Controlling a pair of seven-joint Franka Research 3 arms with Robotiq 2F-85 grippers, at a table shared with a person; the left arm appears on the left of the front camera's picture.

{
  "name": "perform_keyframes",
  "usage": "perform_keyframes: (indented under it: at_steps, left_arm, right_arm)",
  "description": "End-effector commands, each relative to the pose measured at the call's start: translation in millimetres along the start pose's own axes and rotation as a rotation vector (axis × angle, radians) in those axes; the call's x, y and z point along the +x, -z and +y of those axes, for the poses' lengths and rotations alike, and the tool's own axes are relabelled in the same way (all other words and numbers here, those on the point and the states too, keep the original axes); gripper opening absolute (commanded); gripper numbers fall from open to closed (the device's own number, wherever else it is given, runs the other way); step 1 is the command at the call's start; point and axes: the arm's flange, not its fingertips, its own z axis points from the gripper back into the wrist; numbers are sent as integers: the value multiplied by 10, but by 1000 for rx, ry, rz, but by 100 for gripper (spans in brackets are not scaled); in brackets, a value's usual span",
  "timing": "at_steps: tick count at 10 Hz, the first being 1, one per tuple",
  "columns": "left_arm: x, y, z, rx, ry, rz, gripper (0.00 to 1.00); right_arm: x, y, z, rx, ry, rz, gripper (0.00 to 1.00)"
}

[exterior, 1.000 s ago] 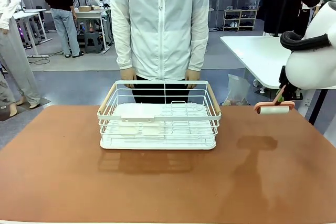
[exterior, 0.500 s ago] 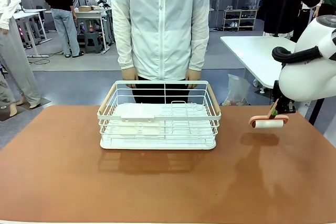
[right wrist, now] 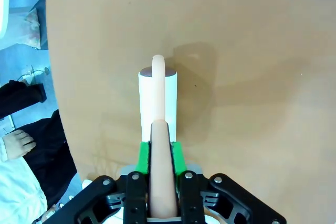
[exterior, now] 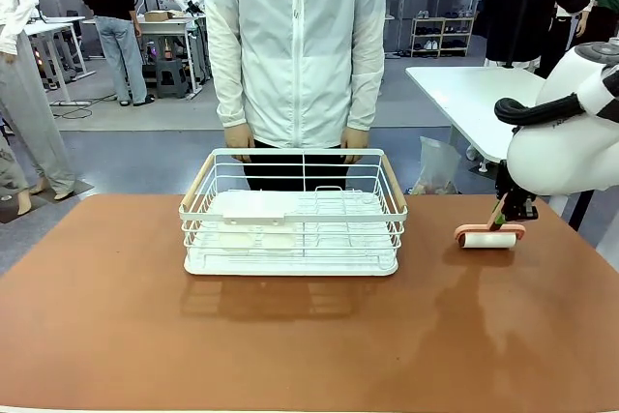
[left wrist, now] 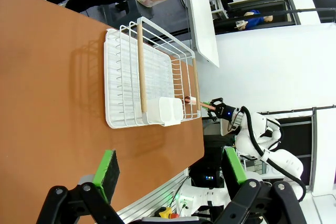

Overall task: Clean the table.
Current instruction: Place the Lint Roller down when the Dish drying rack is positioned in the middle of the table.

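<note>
The reddish-brown tabletop (exterior: 290, 336) spans the foreground, a white wire basket (exterior: 293, 213) at its middle before a standing person (exterior: 295, 45). At its right edge, the right end effector (right wrist: 157, 153) pinches a pink-handled lint roller (exterior: 488, 236) resting on the surface. The left end effector (left wrist: 170, 174) hovers with its fingers spread wide.

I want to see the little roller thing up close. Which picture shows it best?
The right wrist view: the lint roller is right in front, its pink handle pinched in the right claw, its white roll over the table. The front view shows it small, beside the basket. The left wrist view shows a tiny bit.
</note>
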Motion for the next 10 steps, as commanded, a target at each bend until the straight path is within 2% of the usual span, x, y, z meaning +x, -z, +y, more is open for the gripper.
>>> perform_keyframes:
  at_steps: [1, 4, 5, 7, 8, 9, 10]
  left_arm:
    - [-9, -24, -5, -18, 6, -2, 100]
    - [-9, -24, -5, -18, 6, -2, 100]
    - [-9, -24, -5, -18, 6, -2, 100]
    - [-9, -24, -5, -18, 6, -2, 100]
    - [-9, -24, -5, -18, 6, -2, 100]
    - [-9, -24, -5, -18, 6, -2, 100]
    - [-9, -24, -5, -18, 6, -2, 100]
  right_arm:
    - [16, -86, -82, -1, -20, 38, 36]
    - [26, -146, -135, -39, -43, 47, 89]
    - [33, -174, -156, -72, -53, 36, 100]
    - [48, -248, -193, -122, -73, 42, 100]
    - [40, -283, -210, -150, -87, 41, 96]
    - [34, -319, -239, -169, -101, 49, 100]
    - [20, -343, -253, -173, -106, 53, 100]
